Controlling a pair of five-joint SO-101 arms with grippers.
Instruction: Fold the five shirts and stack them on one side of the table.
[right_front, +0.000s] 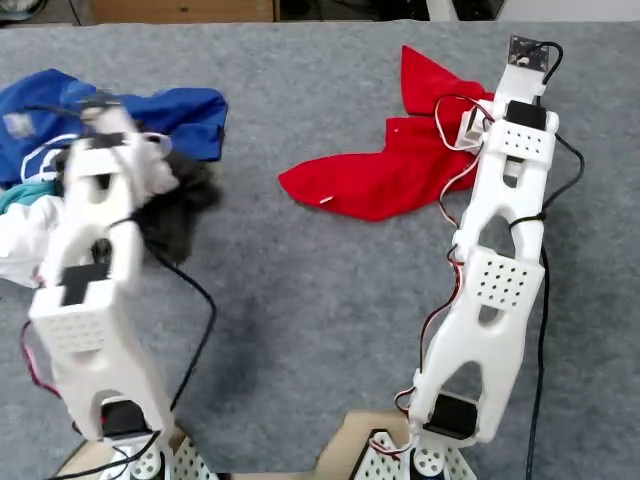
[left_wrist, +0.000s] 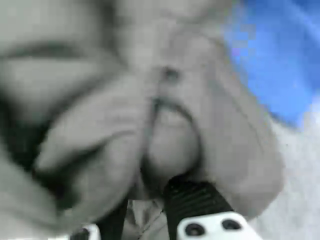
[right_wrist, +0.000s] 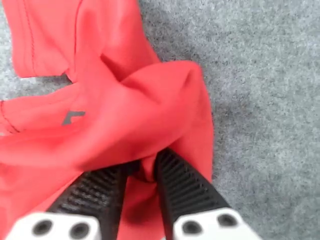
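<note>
Grey felt table (right_front: 330, 300) — no shirt folded yet; right gripper (right_wrist: 145, 167) pinches the red shirt (right_front: 380, 170), left gripper (left_wrist: 150, 192) pinches the grey shirt (left_wrist: 170, 130).

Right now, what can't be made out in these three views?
High view: the left arm covers the shirt pile and the left edge cuts it, so shirts cannot be counted.
Left wrist view: the grey shirt is blurred; its folds are unreadable.
High view: the right arm covers part of the red shirt.
</note>
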